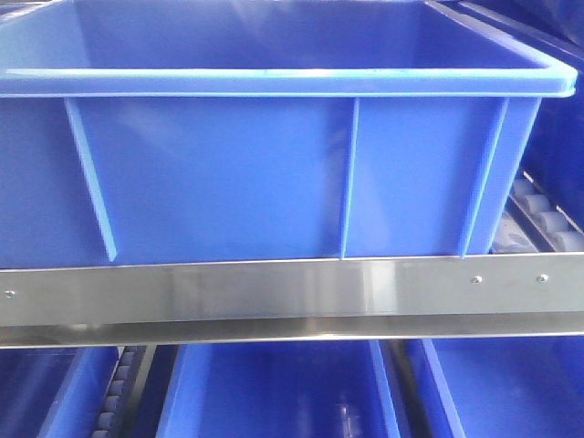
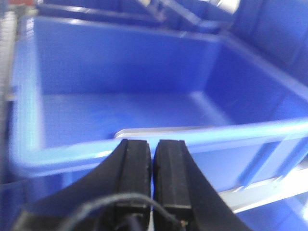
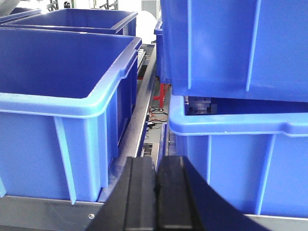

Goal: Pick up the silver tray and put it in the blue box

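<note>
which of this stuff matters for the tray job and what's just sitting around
For the job:
- blue box, the crate straight ahead
- silver tray, only a pale edge showing inside the box, behind its near wall
- left gripper, shut, empty
- right gripper, shut, empty

Just there:
- steel rail with screws
- stacked blue crates alongside
- roller track

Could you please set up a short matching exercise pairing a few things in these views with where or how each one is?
Things:
1. silver tray
2. steel rail
3. left gripper
4. roller track

Places or states:
A. fingers closed together, nothing between them
B. runs across the front, just below the blue box
C. lies inside the blue box, by its near wall
D. to the right of the blue box

Pairs: 1-C, 2-B, 3-A, 4-D
</note>
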You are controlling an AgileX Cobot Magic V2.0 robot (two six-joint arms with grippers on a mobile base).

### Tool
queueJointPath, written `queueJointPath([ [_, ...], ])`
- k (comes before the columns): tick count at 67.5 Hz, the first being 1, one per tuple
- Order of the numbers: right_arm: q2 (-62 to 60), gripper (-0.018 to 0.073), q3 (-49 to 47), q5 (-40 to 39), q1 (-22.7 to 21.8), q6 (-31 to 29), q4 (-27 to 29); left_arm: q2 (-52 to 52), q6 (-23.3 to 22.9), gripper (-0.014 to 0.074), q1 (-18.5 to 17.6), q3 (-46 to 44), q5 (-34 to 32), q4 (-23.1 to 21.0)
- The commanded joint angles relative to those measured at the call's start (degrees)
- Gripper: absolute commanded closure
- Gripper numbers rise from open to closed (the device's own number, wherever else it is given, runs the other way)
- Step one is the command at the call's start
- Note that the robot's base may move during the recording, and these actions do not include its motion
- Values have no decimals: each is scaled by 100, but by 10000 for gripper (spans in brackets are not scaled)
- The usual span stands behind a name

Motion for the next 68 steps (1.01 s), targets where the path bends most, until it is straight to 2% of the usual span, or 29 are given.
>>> queueJointPath([
  [1, -118, 510, -106, -568, -33, -46, 16, -329, 1002, 596, 272, -36, -277, -427],
  [11, -118, 510, -106, -568, -33, -46, 16, -1126, 1003, 596, 1151, 620, -377, -588],
  [16, -118, 510, -106, -568, -33, -46, 16, -1524, 1003, 596, 1549, 988, -480, -867],
  [20, -118, 510, -106, -568, -33, -46, 16, -1822, 1003, 596, 1774, 1222, -492, -1042],
  [27, -118, 510, -106, -568, -33, -46, 16, -2162, 1003, 596, 2065, 1627, -669, -1069],
  [34, -118, 510, -106, -568, -33, -46, 16, -2393, 1003, 596, 2160, 2087, -1174, -1074],
  [38, -118, 510, -106, -568, -33, -46, 16, -2387, 1003, 596, 2160, 2055, -838, -1047],
  [68, -118, 510, -106, -568, -33, -46, 16, -2392, 1003, 596, 2160, 2066, -847, -1047],
])
